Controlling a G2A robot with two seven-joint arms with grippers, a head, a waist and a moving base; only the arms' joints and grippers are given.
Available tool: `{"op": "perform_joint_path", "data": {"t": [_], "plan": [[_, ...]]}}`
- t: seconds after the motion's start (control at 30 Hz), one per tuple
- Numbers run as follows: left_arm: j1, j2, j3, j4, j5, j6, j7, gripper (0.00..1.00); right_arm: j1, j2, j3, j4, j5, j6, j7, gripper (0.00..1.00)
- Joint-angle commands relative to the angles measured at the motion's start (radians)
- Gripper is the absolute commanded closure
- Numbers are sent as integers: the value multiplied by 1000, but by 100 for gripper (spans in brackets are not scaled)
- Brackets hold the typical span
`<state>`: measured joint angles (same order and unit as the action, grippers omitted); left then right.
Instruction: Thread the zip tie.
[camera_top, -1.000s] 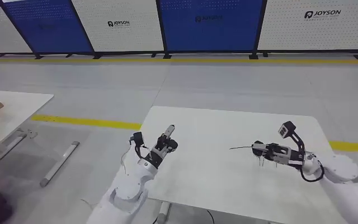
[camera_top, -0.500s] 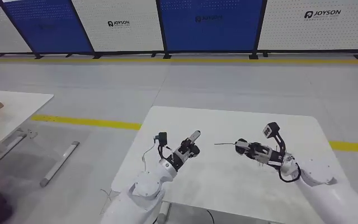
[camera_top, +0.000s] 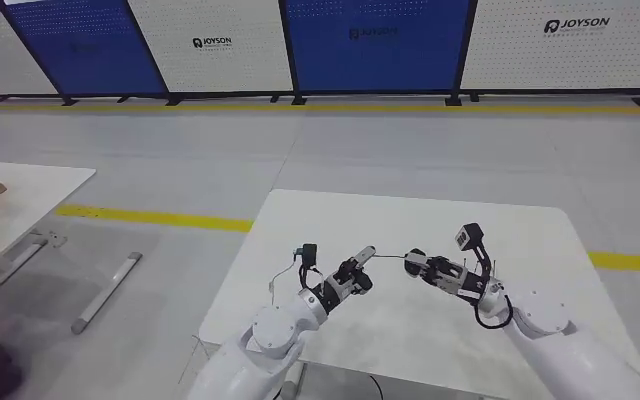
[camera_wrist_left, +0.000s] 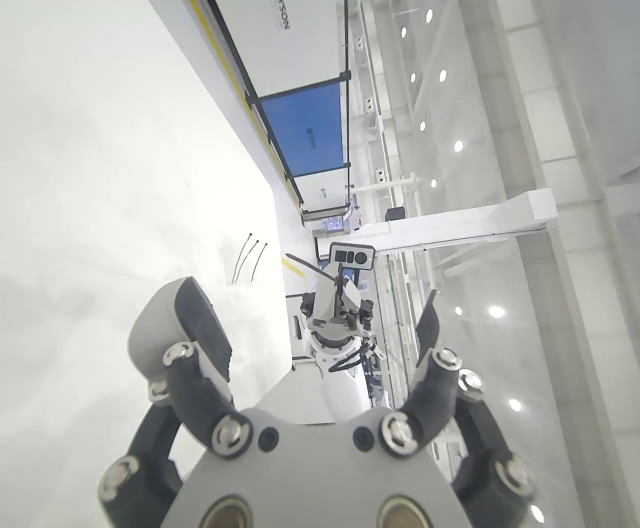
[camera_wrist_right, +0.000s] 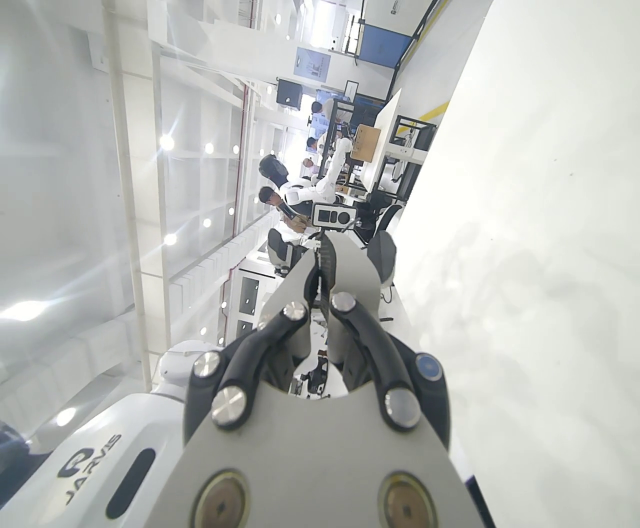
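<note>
A thin black zip tie (camera_top: 388, 257) is held level above the white table (camera_top: 420, 215) by my right gripper (camera_top: 412, 262), which is shut on it. In the right wrist view the tie (camera_wrist_right: 326, 260) runs out from between the closed fingers of the right gripper (camera_wrist_right: 324, 245) toward the left arm's wrist. My left gripper (camera_top: 362, 258) faces it from the other side, open, with the tie's free end at its fingertips. In the left wrist view the left gripper (camera_wrist_left: 310, 289) is spread wide and frames the right gripper (camera_wrist_left: 334, 305) and its tie (camera_wrist_left: 311, 266).
Three spare black zip ties (camera_wrist_left: 247, 257) lie together on the table about midway between its near and far edges, behind the right arm. Blue and white partition panels (camera_top: 375, 45) stand across the floor beyond the table.
Both arms have moved inward over the table's middle. The right gripper carried the zip tie to the left, and the left gripper came right until its fingertips met the tie's free end.
</note>
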<state>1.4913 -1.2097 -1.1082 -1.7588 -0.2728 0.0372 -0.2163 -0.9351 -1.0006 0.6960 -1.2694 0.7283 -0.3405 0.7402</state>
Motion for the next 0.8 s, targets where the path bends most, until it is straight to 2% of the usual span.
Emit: {"op": "perform_joint_path", "data": {"t": [0.0, 0.07, 0.33, 0.4, 0.6, 0.77], "plan": [[-27, -8, 25, 22, -26, -5, 15, 0, 10, -19, -19, 12, -14, 1, -12, 100], [-41, -13, 33, 33, -36, -15, 40, 0, 13, -24, -24, 17, -14, 1, -11, 100], [-41, -13, 33, 33, -36, -15, 40, 0, 13, -24, -24, 17, -14, 1, -11, 100], [-41, -15, 33, 37, -53, -25, 59, 0, 13, -24, -24, 17, -14, 1, -11, 100], [-88, -30, 63, 87, -95, -41, 87, 0, 13, -24, -24, 17, -14, 1, -11, 100], [-88, -30, 63, 87, -95, -41, 87, 0, 13, -24, -24, 17, -14, 1, -11, 100]]}}
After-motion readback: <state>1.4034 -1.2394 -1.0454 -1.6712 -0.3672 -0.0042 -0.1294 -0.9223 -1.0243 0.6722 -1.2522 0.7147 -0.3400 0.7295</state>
